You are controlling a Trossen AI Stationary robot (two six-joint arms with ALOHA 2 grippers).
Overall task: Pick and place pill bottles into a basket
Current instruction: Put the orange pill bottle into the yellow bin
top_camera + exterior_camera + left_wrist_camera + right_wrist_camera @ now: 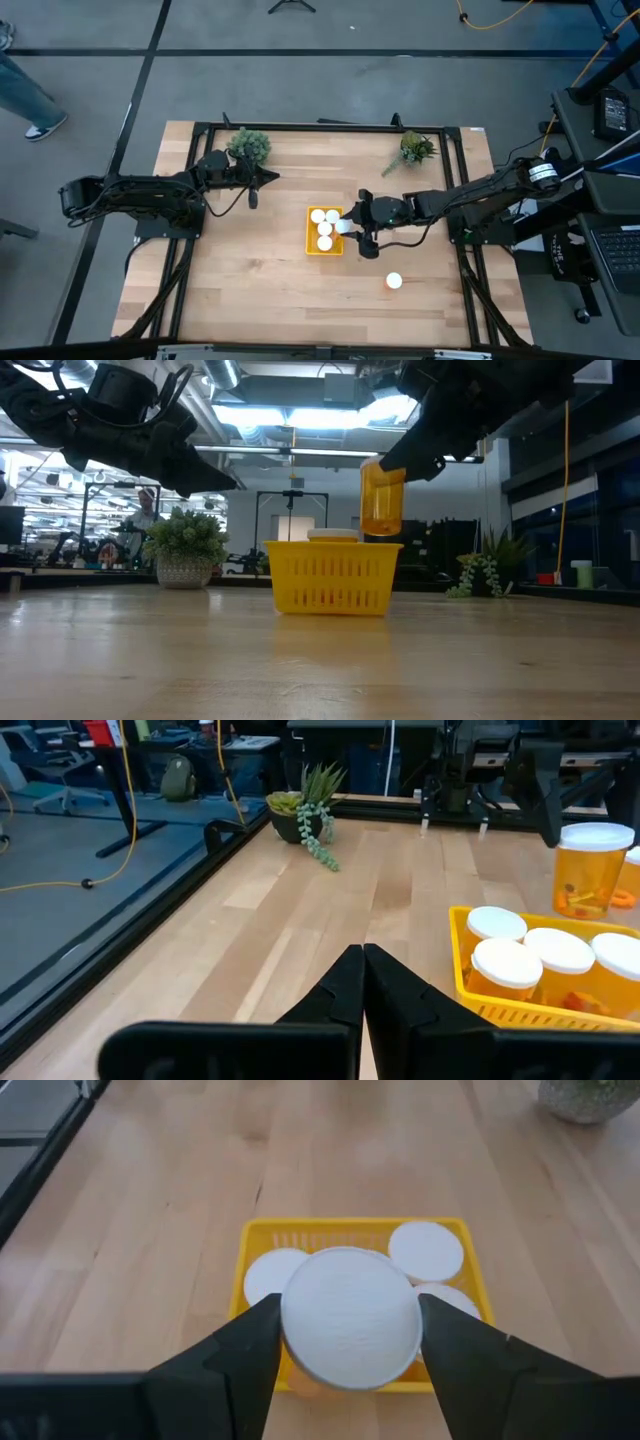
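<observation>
The yellow basket point(312, 244) stands at the table's middle with several white-capped orange pill bottles point(324, 243) upright in it; it also shows in the low view point(333, 575) and the right wrist view point(262, 1232). My right gripper point(350, 228) is shut on another pill bottle point(381, 500) just above the basket's right side. One more pill bottle point(394, 281) stands on the table, near and right of the basket. My left gripper point(268, 178) is shut and empty by the far left plant, away from the basket. My right gripper pinches the pill bottle at its white cap point(350, 1315), one finger point(245, 1345) on either side. The fingers come from the right at a slant, pointing left and partly down. The bottle hangs upright below them, its bottom point(380, 530) just above the basket's rim, lifted clear.
A potted plant point(249, 145) stands at the far left and a trailing plant point(415, 148) at the far right. A black frame point(300, 126) runs along the table's edges. Bare wood lies near and left of the basket. A person point(147, 510) shows in the room behind.
</observation>
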